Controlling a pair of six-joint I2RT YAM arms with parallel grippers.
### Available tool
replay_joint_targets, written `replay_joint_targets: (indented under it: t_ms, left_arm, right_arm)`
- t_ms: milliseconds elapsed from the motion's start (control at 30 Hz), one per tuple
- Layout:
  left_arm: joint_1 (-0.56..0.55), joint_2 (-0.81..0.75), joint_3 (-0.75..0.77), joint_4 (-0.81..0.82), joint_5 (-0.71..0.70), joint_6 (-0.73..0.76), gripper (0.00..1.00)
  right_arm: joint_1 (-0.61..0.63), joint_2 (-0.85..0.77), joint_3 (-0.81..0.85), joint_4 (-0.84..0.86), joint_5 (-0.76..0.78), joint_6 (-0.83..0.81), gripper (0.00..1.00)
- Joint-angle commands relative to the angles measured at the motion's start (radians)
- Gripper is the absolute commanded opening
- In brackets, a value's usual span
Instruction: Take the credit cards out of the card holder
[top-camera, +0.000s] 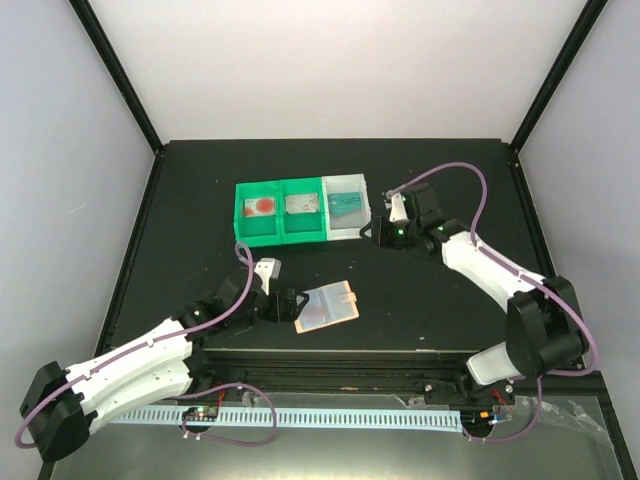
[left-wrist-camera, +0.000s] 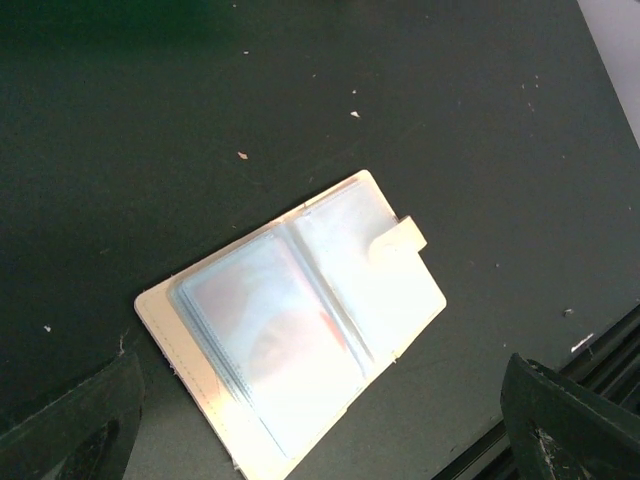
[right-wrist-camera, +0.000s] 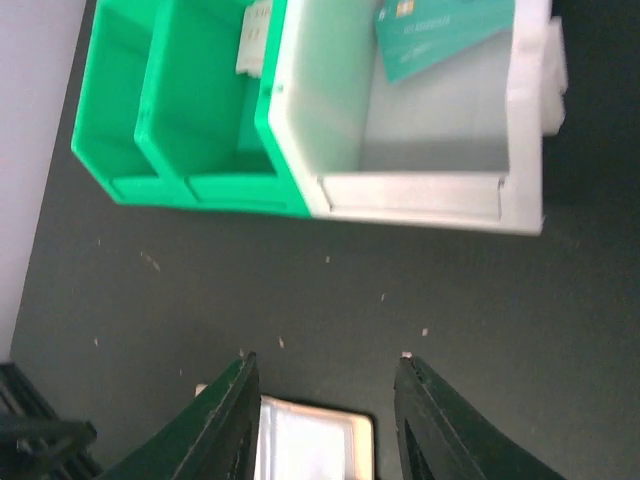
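The tan card holder (top-camera: 327, 308) lies open on the black table, its clear sleeves facing up; it fills the middle of the left wrist view (left-wrist-camera: 300, 330). My left gripper (top-camera: 284, 304) is open and empty just left of it, with a finger on each side of it in the wrist view (left-wrist-camera: 320, 445). A teal credit card (top-camera: 347, 205) lies in the white compartment of the bin tray (right-wrist-camera: 440, 30). My right gripper (top-camera: 377, 233) is open and empty beside that compartment (right-wrist-camera: 325, 400), with the holder (right-wrist-camera: 310, 445) showing between its fingers far below.
The green-and-white three-compartment bin tray (top-camera: 330, 232) stands at the middle back. Its two green compartments hold a card with a red mark (top-camera: 262, 207) and a greyish card (top-camera: 302, 204). The table's front rail (top-camera: 330, 352) runs just below the holder.
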Motion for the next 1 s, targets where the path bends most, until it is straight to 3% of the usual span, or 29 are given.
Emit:
replay_joint_targets:
  t_ms: [0,233,567,967]
  left_arm:
    - [0.007,-0.011,0.017,0.001,0.007,0.005,0.99]
    - [0.008,0.014,0.002,0.045,0.054,-0.013,0.99]
    - [0.007,0.006,-0.013,0.065,0.064,-0.036,0.99]
    - [0.008,-0.06,-0.041,0.056,0.067,-0.054,0.99]
  right_arm:
    - [0.03,-0.053,-0.086,0.056,-0.033,0.003,0.36]
    - [0.084,-0.061,-0.223,0.135,-0.066,0.016,0.25]
    - [0.198,0.028,-0.29,0.224,-0.06,0.027,0.27]
    - [0.235,0.15,-0.268,0.251,-0.038,-0.012,0.29]
